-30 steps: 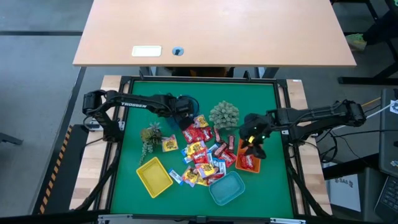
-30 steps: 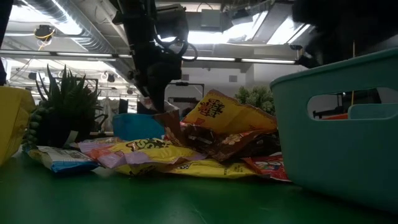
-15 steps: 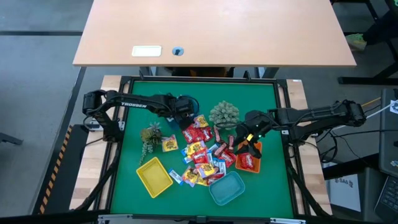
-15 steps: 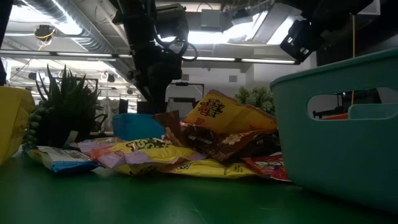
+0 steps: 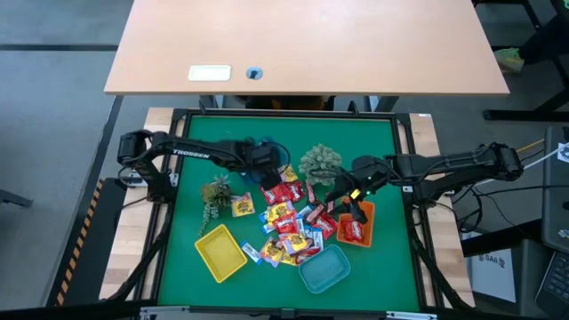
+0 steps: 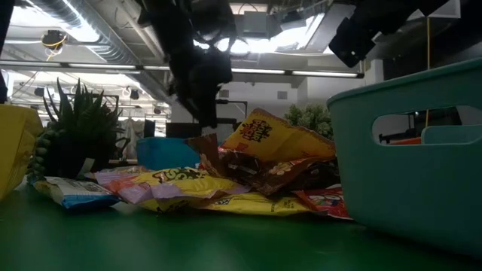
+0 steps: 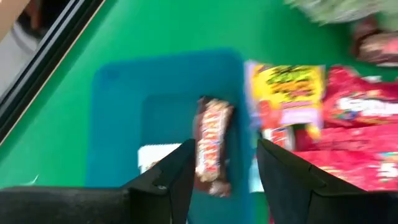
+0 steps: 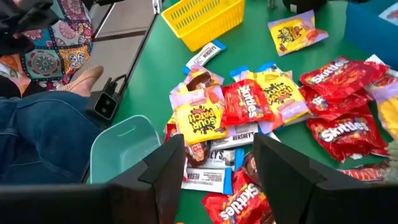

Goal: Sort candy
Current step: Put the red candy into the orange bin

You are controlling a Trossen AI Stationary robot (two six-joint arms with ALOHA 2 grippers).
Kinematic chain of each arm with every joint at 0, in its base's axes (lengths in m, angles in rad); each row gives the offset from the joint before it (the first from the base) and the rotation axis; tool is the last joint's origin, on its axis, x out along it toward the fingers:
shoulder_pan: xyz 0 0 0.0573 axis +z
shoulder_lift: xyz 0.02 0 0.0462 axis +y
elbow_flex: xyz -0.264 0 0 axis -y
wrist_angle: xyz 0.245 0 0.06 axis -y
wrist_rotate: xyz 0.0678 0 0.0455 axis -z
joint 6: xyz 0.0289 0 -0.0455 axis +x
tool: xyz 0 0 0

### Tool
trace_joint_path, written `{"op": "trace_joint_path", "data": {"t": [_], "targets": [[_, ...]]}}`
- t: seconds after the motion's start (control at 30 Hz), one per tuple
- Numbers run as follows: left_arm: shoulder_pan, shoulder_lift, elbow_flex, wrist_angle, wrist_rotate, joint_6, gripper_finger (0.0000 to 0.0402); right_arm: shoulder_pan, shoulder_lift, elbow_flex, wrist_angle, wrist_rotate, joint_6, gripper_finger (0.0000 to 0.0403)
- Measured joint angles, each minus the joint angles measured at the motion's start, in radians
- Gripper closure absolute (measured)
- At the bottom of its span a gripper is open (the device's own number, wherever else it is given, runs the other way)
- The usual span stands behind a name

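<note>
The candy lies heaped in the middle of the green desk, with the sorting trays ringed around it so either arm can carry a sweet a short way outward.

At about 11 o'clock from the heap sits the blue tray. The left claw hangs directly over it with its fingers spread apart and nothing between them. Below the gap a dark brown chocolate bar lies flat on the tray floor, so the spread looks like the end of a drop: brown wrappers appear to belong here. A small white-labelled piece lies next to the bar in the same tray; I cannot tell what it is.

The right claw hovers over the 3 o'clock side of the heap, fingers also spread and empty, pointing down at a yellow Sour Patch bag, a Hershey's bar and red Skittles packs. It seems poised to choose a next piece. Just beyond it at 3 o'clock is the orange tray, already holding red packs.

The yellow tray at 8 o'clock and the teal tray at 5 o'clock show no candy inside. Two spiky green plants stand at 12 and 9 o'clock, mere obstacles to reach around. Most of the heap is unsorted.
</note>
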Motion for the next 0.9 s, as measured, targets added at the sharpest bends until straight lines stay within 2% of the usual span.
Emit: {"op": "trace_joint_path", "data": {"t": [0.13, 0.33, 0.5, 0.73, 0.9], "targets": [[-0.052, 0.000, 0.000, 0.080, 0.018, 0.055, 0.0245, 0.000, 0.000, 0.000, -0.003, 0.000, -0.003, 0.0210], [-0.129, 0.000, 0.000, 0.203, 0.154, 0.083, 0.0245, 0.000, 0.000, 0.000, -0.004, 0.000, -0.003, 0.0210], [-0.206, 0.000, 0.000, 0.227, 0.263, 0.083, 0.0245, 0.000, 0.000, 0.000, -0.004, 0.000, -0.004, 0.0210], [-0.327, 0.000, 0.000, 0.227, 0.283, 0.083, 0.0245, 0.000, 0.000, 0.000, -0.004, 0.000, -0.004, 0.0210], [-0.394, 0.000, -0.002, 0.228, 0.262, 0.083, 0.0245, 0.000, 0.000, 0.000, -0.004, 0.000, -0.004, 0.0210]]}}
